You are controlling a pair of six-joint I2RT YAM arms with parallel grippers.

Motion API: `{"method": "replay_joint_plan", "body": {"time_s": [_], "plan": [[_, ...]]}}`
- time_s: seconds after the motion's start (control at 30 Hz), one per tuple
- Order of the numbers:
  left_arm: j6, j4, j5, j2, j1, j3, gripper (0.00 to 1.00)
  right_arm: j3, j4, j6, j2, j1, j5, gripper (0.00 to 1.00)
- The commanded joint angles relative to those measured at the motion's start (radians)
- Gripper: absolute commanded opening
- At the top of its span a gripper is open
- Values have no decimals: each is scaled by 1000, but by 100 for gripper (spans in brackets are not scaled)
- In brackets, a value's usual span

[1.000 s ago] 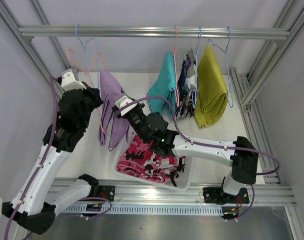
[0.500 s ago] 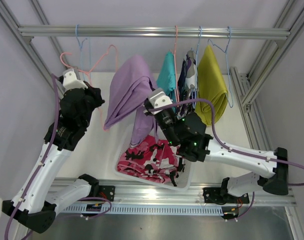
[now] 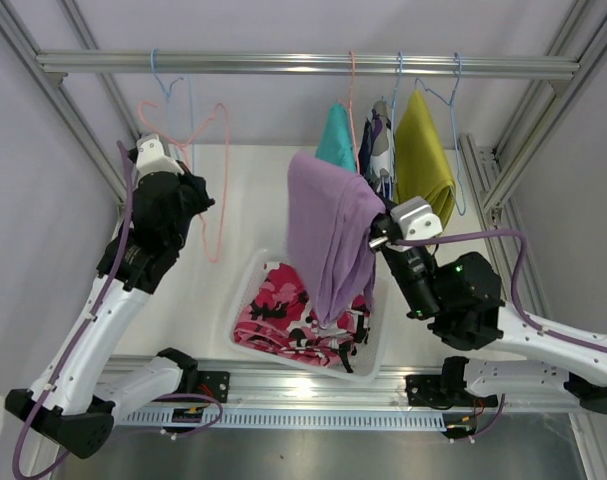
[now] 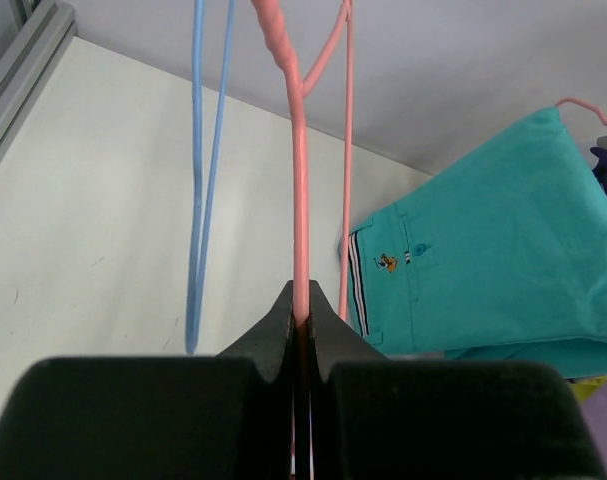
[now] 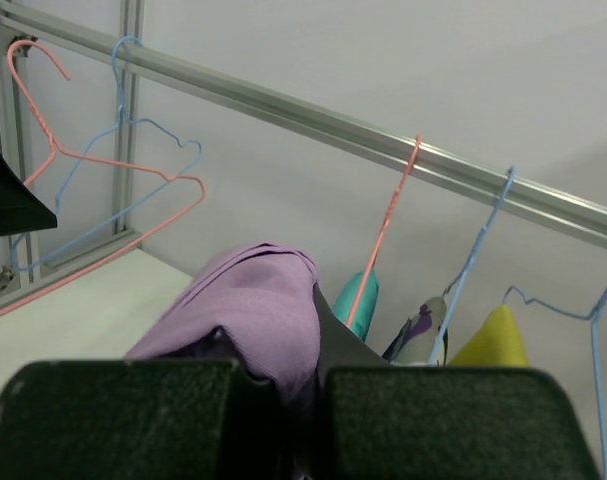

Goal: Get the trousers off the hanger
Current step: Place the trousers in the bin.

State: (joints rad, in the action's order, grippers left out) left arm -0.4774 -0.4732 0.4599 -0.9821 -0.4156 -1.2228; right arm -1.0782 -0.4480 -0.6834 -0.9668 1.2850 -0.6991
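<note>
**Above the white tub, lilac trousers hang from my right claw**

My right claw (image 3: 378, 240) is pinched shut on the lilac trousers (image 3: 328, 235), up near their fold. They hang down long over the white tub (image 3: 245, 300). I hold them high so the legs do not drag on the table (image 3: 243, 180). The pink-red trousers (image 3: 273, 315) lie in the tub, so I think the lilac pair goes there too.

My left claw (image 4: 301, 320) is squeezed tight on the wire of the bare pink hanger (image 4: 299, 200). I guess that keeps it from swinging. I cannot quite tell if its hook sits on the rail (image 3: 283, 65).

The teal trousers (image 3: 333, 140), the camouflage trousers (image 3: 375, 140) and the mustard trousers (image 3: 423, 160) hang on their hangers, waiting for their turn.
</note>
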Motion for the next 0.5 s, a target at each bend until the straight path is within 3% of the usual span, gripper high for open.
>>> {"method": "replay_joint_plan", "body": {"time_s": [0.0,0.47], "plan": [[20,36,-7,-7,8,-4,1,36,23,42,75,14,-39,0],[69,33,69,-24,-65,-14,1,251,147,183,267,119,-229,0]]}}
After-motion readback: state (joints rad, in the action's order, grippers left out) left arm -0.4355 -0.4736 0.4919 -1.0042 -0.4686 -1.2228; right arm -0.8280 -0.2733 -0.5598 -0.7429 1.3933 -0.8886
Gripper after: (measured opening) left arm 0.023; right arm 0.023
